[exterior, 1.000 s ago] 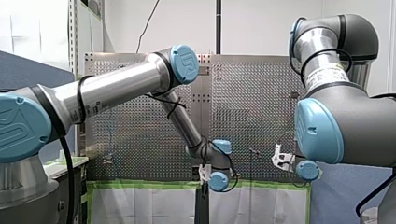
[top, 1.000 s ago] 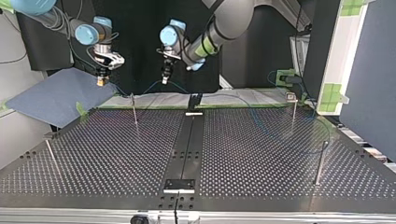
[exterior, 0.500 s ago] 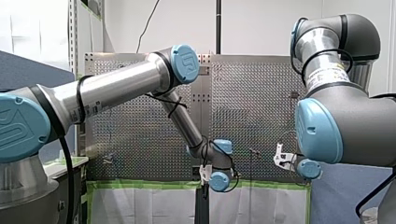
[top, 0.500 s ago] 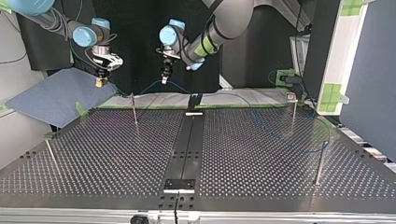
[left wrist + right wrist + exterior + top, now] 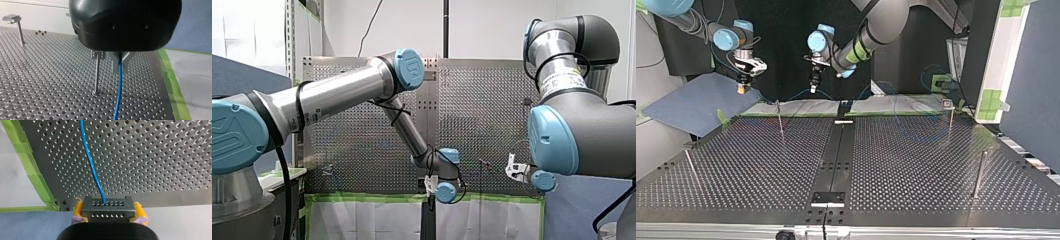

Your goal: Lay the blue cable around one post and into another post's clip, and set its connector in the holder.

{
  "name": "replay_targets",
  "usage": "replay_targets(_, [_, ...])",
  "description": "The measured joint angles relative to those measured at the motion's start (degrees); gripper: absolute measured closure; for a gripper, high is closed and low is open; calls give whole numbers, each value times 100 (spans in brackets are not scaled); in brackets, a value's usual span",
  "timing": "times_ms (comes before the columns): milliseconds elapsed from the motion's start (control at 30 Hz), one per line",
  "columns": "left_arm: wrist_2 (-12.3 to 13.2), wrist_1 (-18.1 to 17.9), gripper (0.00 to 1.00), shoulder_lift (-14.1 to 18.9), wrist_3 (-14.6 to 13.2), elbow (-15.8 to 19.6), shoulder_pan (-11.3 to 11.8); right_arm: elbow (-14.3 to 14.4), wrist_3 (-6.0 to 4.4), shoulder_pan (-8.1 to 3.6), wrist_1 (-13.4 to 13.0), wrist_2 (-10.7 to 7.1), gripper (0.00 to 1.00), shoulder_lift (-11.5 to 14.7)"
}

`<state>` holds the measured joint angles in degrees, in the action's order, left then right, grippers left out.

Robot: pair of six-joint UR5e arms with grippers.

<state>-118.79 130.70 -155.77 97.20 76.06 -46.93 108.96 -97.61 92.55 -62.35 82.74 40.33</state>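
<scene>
**Both gripping, both pointing forward**

My left arm reaches out and bends down at the elbow. The left claw points forward, fingers pinched on the blue cable. My right arm folds near. The right claw points forward, yellow pads clamping the connector. Both hover in front of the upright board, well apart.

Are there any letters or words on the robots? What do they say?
"UR": on the blue elbow cap of my left arm, tilted.
White label on my right arm: print too small to read.
Small sticker on my left arm's silver tube: too small to read.
No other text can be read.
</scene>
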Motion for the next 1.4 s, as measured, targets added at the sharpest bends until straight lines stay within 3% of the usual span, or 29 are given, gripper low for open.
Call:
replay_targets(433, [-6, -1, 100, 1, 39, -169, 35, -2, 112, -4, 15, 8, 100, 0])
replay_targets(567, [-10, 19, 100, 0, 43, -267, 39, -24, 105, -22, 9, 6, 100, -1])
replay_targets(967, [10, 119, 100, -2, 22, -321, 38, -45, 7, -123, -67, 10, 100, -2])
replay_targets(1267, [161, 184, 100, -6, 2, -322, 39, -46, -142, -199, -259, 6, 100, -9])
replay_targets(1400, [220, 226, 100, -7, -5, -330, -6, -49, -286, -249, -381, 5, 100, -14])
